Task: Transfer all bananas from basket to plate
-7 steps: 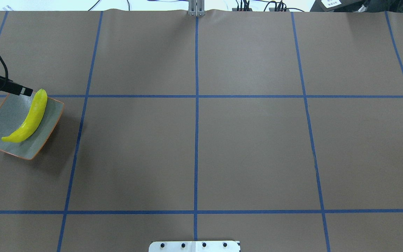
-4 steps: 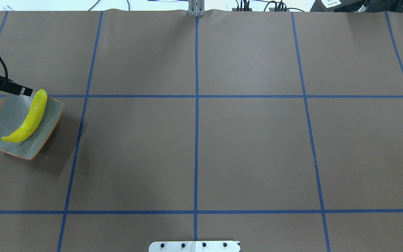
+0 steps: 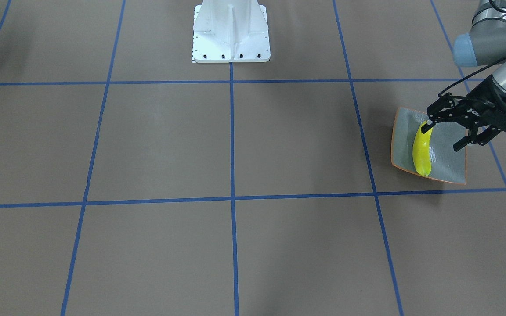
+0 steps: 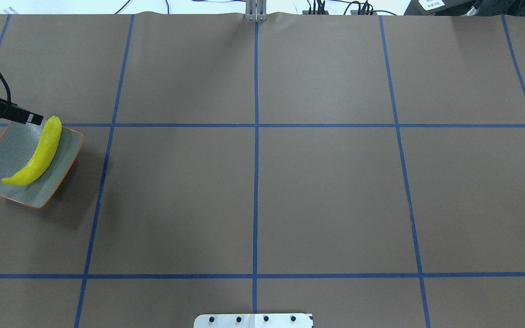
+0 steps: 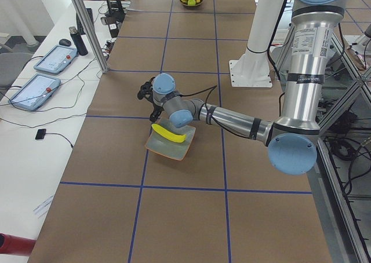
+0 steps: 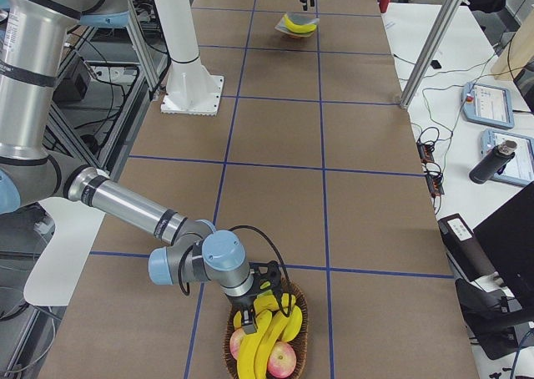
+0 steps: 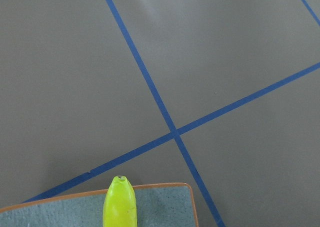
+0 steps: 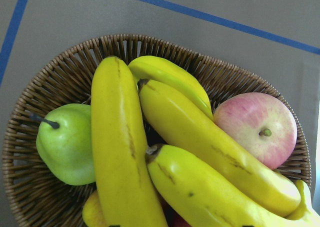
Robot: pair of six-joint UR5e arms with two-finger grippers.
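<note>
One yellow banana [image 3: 421, 151] lies on the grey-green plate [image 3: 448, 153] with the orange rim, also in the overhead view [image 4: 39, 155]. My left gripper [image 3: 446, 133] hovers well above the plate, open and empty, one finger [image 4: 32, 118] near the banana's far tip. The left wrist view shows that tip [image 7: 120, 202] and the plate's corner [image 7: 165, 207]. Several more bananas [image 8: 120, 147] lie in the wicker basket [image 8: 45, 82]. My right gripper [image 6: 257, 300] is right over the basket [image 6: 300, 308]; it is open.
A green pear [image 8: 67, 147] and a red-yellow apple [image 8: 255, 129] share the basket with the bananas. The white robot base [image 3: 231, 30] stands mid-table. Blue tape lines grid the brown table. Tablets and cables lie on side desks.
</note>
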